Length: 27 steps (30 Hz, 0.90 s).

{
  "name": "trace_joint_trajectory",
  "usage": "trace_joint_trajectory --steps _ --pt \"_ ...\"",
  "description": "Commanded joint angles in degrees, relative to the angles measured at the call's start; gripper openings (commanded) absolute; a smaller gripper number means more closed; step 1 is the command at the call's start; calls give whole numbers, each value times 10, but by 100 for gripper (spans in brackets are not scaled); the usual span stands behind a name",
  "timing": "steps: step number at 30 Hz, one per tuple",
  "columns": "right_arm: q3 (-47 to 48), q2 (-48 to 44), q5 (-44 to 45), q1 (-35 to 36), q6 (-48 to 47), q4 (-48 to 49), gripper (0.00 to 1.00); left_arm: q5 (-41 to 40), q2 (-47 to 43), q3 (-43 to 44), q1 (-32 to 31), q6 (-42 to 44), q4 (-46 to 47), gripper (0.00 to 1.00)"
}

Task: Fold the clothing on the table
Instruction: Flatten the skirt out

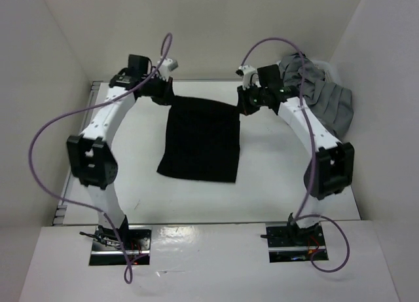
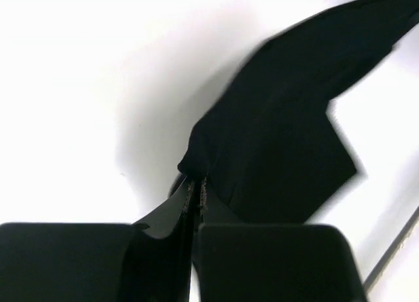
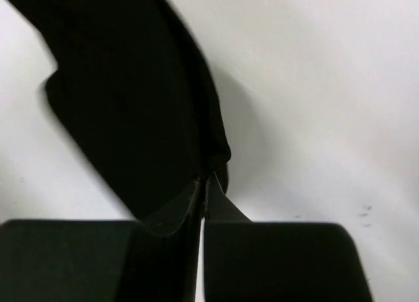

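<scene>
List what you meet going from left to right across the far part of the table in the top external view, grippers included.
left gripper, shut on one far corner → black clothing → right gripper, shut on the other far corner → grey garments heaped in the far right corner

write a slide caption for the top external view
Left hand and right hand pinch the far corners of the black clothing on the white table
</scene>
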Motion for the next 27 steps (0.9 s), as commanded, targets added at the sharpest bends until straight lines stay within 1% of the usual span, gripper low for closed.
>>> trace_joint_trajectory --steps 1,2,4,6,7,8,11,12,13,15,16,17,18,19,21,22,24,27 --pt "27 -100 12 42 -9 -14 0 -14 -153 -47 -25 12 20 0" --pt "27 -109 18 50 -14 -14 0 -14 -188 -55 -25 12 20 0" --pt "21 -126 5 56 -14 -20 0 -14 -213 -60 -25 12 13 0" --pt "21 -134 5 62 -14 -20 0 -14 -253 -88 -25 30 6 0" --pt "21 -140 -21 62 -22 -31 0 -14 -288 -105 -25 39 20 0" --pt "21 -145 -22 62 -29 -39 0 -14 -307 -135 -25 44 20 0" --pt "13 -179 -11 62 -29 -29 0 -31 -374 -174 -25 50 41 0" --pt "13 -187 -11 67 -36 -43 0 -31 -391 -198 -25 55 41 0" --pt "20 -195 -17 67 -41 -51 0 -39 -423 -208 -25 62 41 0" --pt "26 -225 -17 67 -49 -65 0 -47 -458 -231 -25 68 41 0" --pt "34 -235 -25 67 -54 -83 0 -53 -497 -256 -25 79 41 0" --pt "34 -257 -30 72 -61 -92 0 -53 -518 -266 -25 86 41 0" --pt "41 -269 -36 72 -61 -100 0 -60 -537 -274 -25 86 41 0" --pt "41 -279 -43 80 -68 -118 0 -60 -565 -274 -25 86 19 0" --pt "46 -316 -49 94 -77 -130 0 -55 -586 -269 -25 93 -1 0" --pt "40 -329 -49 100 -85 -136 0 -55 -612 -269 -18 100 -9 0" --pt "27 -366 -85 100 -101 -143 0 -50 -643 -269 -10 100 -16 0" --pt "-11 -418 -132 100 -120 -148 0 -3 -682 -282 4 105 -35 0"
